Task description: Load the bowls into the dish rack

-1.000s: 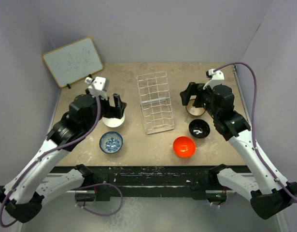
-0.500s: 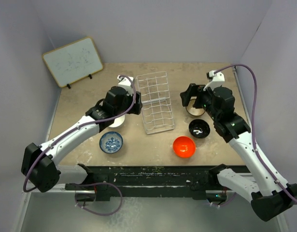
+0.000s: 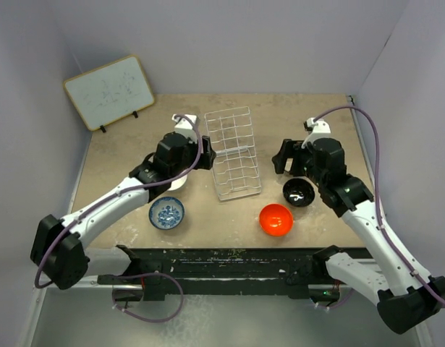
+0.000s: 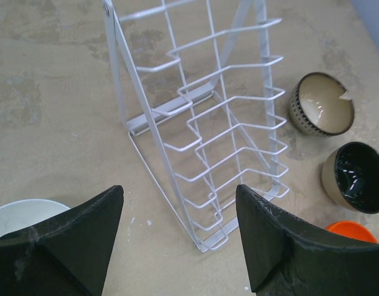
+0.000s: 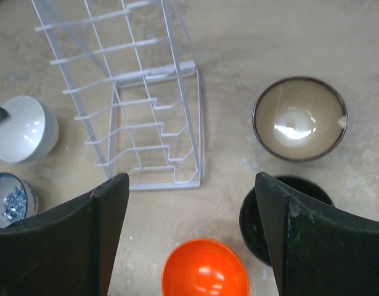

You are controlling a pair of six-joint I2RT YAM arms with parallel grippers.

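Left gripper (image 4: 178, 203): jaws spread wide, nothing between them. Closest in, the white bowl (image 4: 26, 213) sits by my left finger, partly hidden behind it. The dish rack (image 4: 201, 123) stands directly ahead, its near corner between my fingertips and its wire slots running away from me. I cannot tell whether my fingers touch it. To the right of my right finger lies the orange bowl (image 4: 352, 231), then the black bowl (image 4: 355, 176). Farthest is the brown bowl (image 4: 321, 103), which has a pale chip in its dark rim. All three are clear of the rack on its far side. Right gripper (image 5: 191, 182): jaws likewise spread wide and holding nothing. The orange bowl (image 5: 204, 271) is nearest, low between my fingers. The black bowl (image 5: 252, 225) is at my right finger, partly covered by it. The blue-and-white bowl (image 5: 10, 197) lies outside my left finger, with the white bowl (image 5: 23, 129) just beyond it. Ahead and to the left stands the rack (image 5: 140, 105); ahead and to the right, the brown bowl (image 5: 299, 118) sits upright. From overhead, the left gripper (image 3: 205, 160) is just beside the rack (image 3: 233, 152). The right gripper (image 3: 280, 155) hangs apart from the rack's other side. All five bowls rest on the table (image 3: 113, 152), outside the rack.
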